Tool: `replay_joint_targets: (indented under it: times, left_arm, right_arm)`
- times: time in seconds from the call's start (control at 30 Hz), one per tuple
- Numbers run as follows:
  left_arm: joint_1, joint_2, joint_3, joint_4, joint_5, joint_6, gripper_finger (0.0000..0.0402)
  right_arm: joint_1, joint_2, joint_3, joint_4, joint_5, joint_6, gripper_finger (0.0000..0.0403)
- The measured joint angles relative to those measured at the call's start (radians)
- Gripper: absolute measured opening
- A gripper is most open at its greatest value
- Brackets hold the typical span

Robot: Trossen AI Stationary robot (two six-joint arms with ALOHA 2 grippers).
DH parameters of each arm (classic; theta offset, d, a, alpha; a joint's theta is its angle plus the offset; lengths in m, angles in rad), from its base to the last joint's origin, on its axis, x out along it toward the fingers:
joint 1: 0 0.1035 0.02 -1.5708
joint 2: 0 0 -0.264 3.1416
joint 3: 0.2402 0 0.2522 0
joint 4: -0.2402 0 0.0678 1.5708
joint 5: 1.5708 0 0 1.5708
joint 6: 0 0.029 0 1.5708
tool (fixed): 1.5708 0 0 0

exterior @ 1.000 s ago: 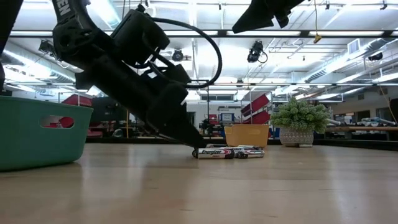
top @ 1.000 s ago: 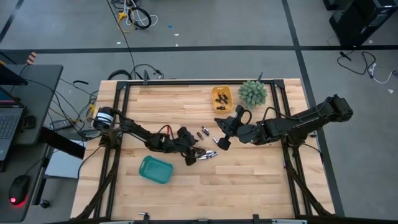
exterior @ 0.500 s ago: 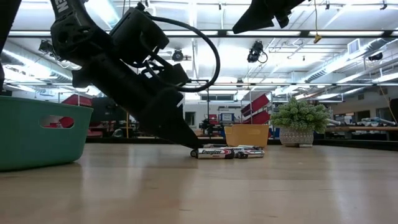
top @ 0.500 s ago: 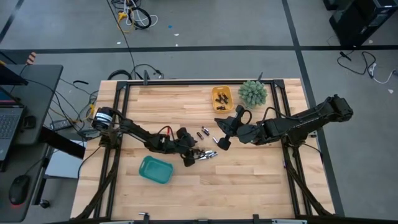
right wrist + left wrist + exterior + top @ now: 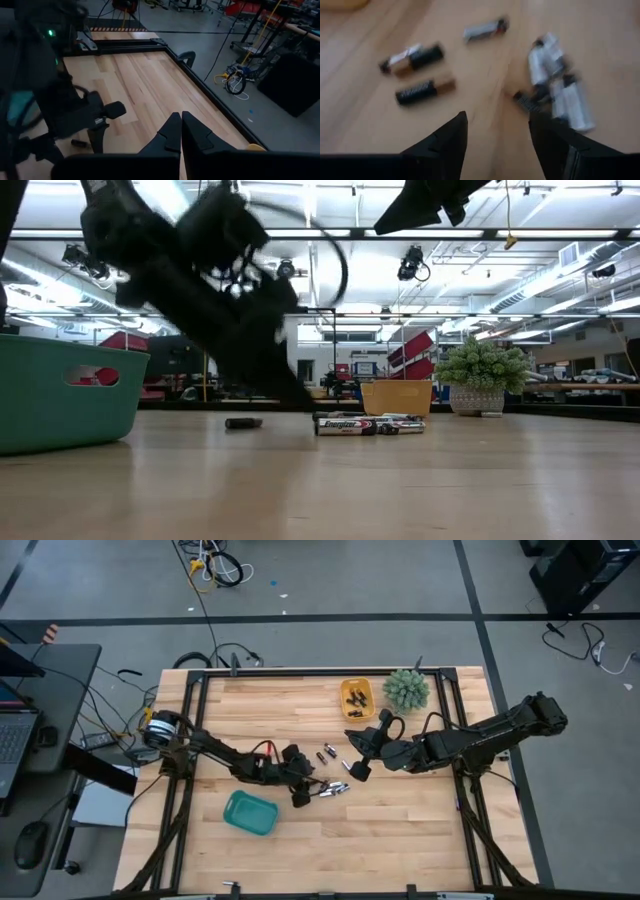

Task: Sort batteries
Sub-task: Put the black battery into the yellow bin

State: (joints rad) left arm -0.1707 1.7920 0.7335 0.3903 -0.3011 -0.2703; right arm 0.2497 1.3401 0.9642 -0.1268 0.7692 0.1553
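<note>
Several batteries (image 5: 333, 788) lie in a loose bunch on the wooden table, silvery and dark ones (image 5: 555, 85); four more (image 5: 325, 754) lie just beyond. One dark battery (image 5: 242, 422) rests alone on its side. My left gripper (image 5: 497, 120) hovers open just short of the bunch, slanting down, with nothing between its fingers. My right gripper (image 5: 355, 768) hangs shut above the table, right of the batteries, its fingers (image 5: 172, 130) closed on nothing.
A teal tray (image 5: 250, 812) stands near the front left. A yellow tray (image 5: 357, 698) with batteries in it sits at the far edge, next to a small green plant (image 5: 406, 689). Bare wood stretches along the table's near side.
My left gripper has stayed just above the table beside the bunch, still open. In the low view a dark battery now shows on the table left of the bunch, where none showed before.
</note>
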Motion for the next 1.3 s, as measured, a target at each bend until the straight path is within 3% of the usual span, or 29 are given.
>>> replay_joint_targets:
  times: [0.1, 0.33, 0.4, 0.9, 1.3]
  left_arm:
    - [-0.002, -0.099, 0.026, -0.127, 0.003, 0.004, 0.0209]
    - [0.000, -0.369, 0.096, -0.725, -0.097, -0.106, 0.0209]
    - [-0.006, -0.396, 0.078, -0.807, -0.099, -0.113, 0.0209]
    - [-0.003, -0.328, -0.097, -0.509, -0.027, -0.184, 0.0209]
    - [-0.006, -0.218, -0.100, -0.487, -0.027, -0.180, 0.0209]
  right_arm:
    - [0.000, 0.000, 0.000, -0.002, 0.000, 0.001, 0.0001]
    - [0.000, 0.000, 0.000, -0.004, 0.000, 0.000, 0.0000]
    - [0.000, 0.000, 0.000, -0.003, 0.000, 0.000, 0.0001]
    - [0.003, 0.000, 0.000, -0.004, -0.001, 0.010, 0.0001]
    - [0.003, 0.000, 0.000, -0.003, -0.001, 0.010, 0.0001]
